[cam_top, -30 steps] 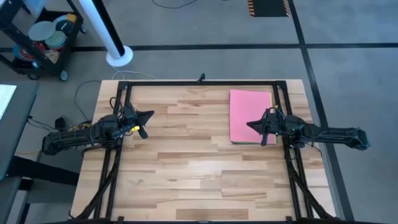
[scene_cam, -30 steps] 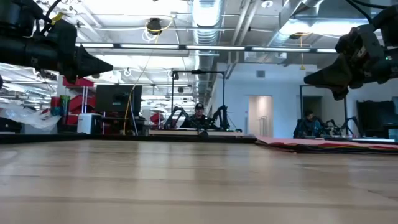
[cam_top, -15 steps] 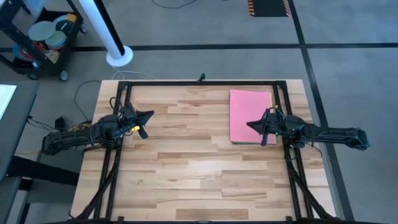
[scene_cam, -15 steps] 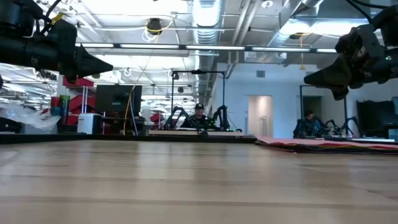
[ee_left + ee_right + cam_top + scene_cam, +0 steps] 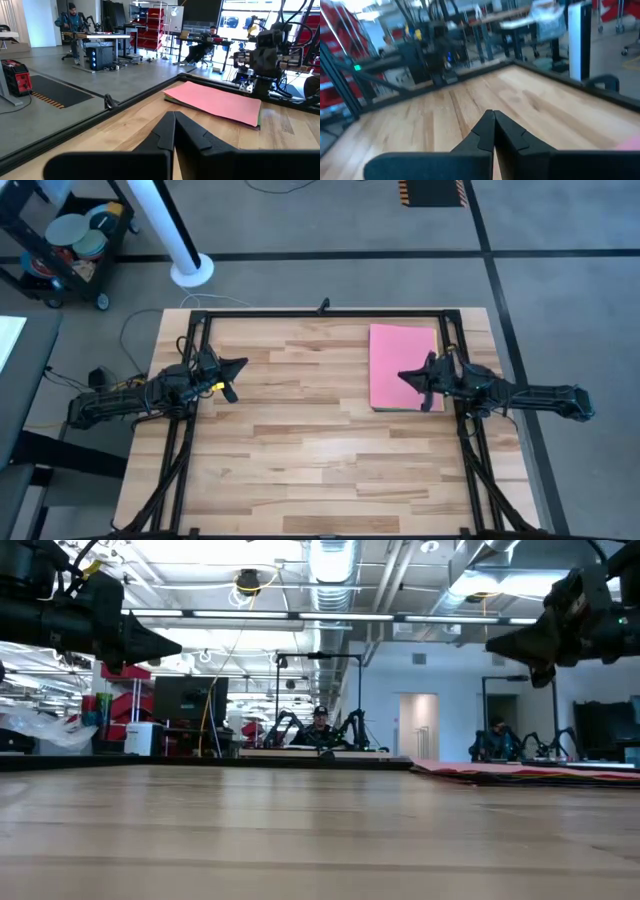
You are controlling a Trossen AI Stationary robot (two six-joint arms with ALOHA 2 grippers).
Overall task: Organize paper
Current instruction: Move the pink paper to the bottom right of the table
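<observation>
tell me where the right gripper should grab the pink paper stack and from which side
Probably the stack's long edge facing the table's middle, approached low from that side. The sheets lie flat, so only an edge offers a hold. The right gripper, shut, hovers over the stack.

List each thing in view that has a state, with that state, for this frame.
paper: one flat stack, pink sheet on top, lying on the table's right side.
left gripper: shut, raised over the table's left side, holding nothing.
right gripper: shut, raised above the stack, holding nothing.
table: bare wood.
</observation>
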